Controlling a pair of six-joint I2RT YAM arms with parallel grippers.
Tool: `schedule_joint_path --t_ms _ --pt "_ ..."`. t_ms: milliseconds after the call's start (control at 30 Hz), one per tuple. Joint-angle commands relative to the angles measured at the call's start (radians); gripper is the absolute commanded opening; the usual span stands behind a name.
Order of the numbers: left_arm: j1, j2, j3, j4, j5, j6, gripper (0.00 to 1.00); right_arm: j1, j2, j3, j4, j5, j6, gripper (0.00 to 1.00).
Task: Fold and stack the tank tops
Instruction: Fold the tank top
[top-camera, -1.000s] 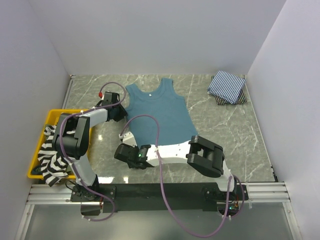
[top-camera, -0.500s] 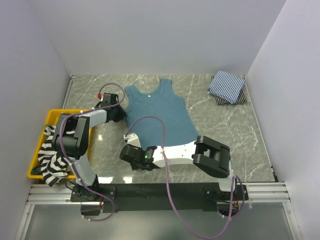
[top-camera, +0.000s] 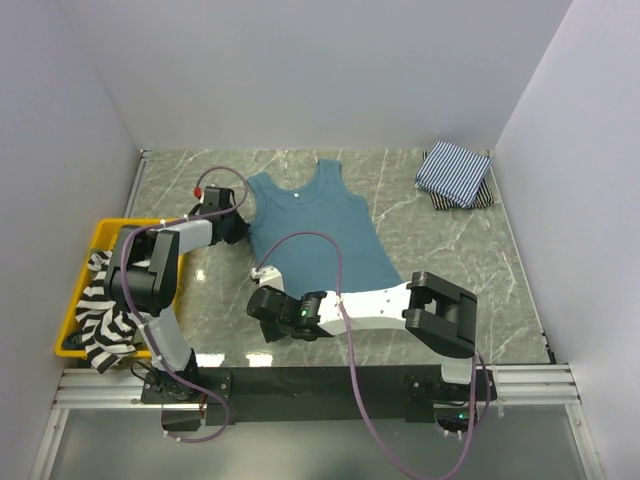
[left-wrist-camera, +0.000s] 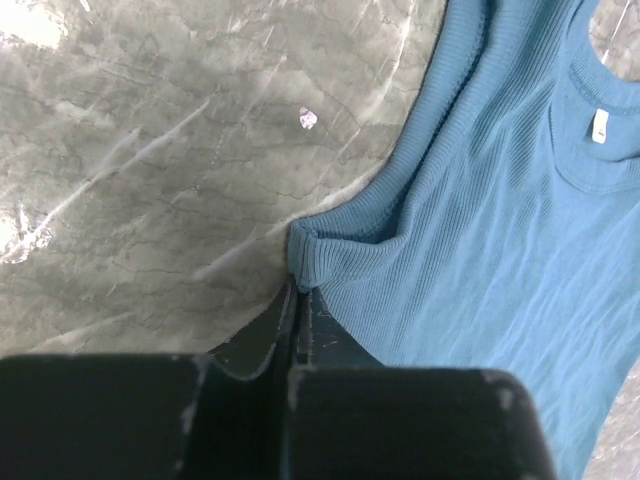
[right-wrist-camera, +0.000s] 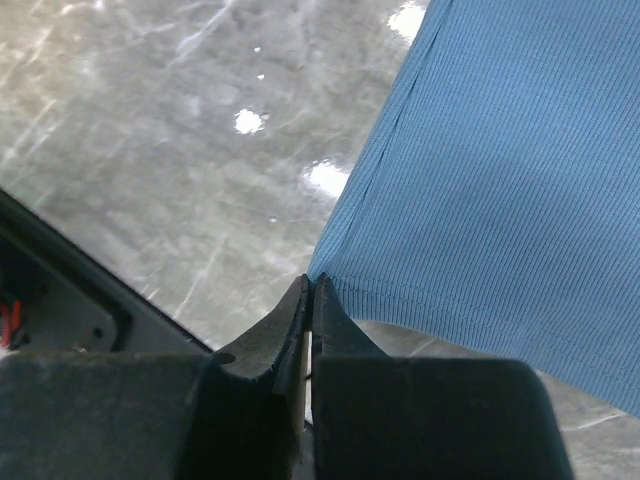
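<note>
Grey marble table (top-camera: 450, 270), walled in white on three sides, carried all items. One teal tank top (top-camera: 320, 225) lay spread flat at centre frame in the overhead view, neckline toward the far wall, hem toward the arm bases. Left gripper (left-wrist-camera: 298, 292) was clamped shut on the garment's left edge, where the cloth was bunched into a small fold between the jaws. Right gripper (right-wrist-camera: 310, 292) was likewise closed, pinching the lower left hem corner against the table. A pinstriped top (top-camera: 455, 170) sat folded at upper right, resting on a darker folded cloth (top-camera: 447, 201) whose colour could not be confirmed. At lower left, a yellow bin (top-camera: 72, 312) held a crumpled black-and-white striped top (top-camera: 100, 315), part of it draped over the near rim
</note>
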Motion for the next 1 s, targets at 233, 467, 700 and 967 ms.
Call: schedule_joint_path --t_ms 233,467,700,967 --pt "0.032 -0.114 -0.084 -0.032 -0.195 -0.075 0.0 0.031 -0.013 0.052 0.036 -0.131 -0.006 0.0" --pt "0.066 -0.163 -0.108 -0.064 -0.254 -0.105 0.01 0.054 0.048 0.122 0.043 -0.192 -0.016 0.0" --pt "0.066 -0.179 -0.075 -0.051 -0.188 -0.074 0.01 0.029 0.028 0.16 0.036 -0.215 -0.027 0.0" --pt "0.065 -0.176 -0.029 -0.084 -0.165 -0.048 0.01 -0.004 0.026 0.157 0.082 -0.276 -0.013 0.0"
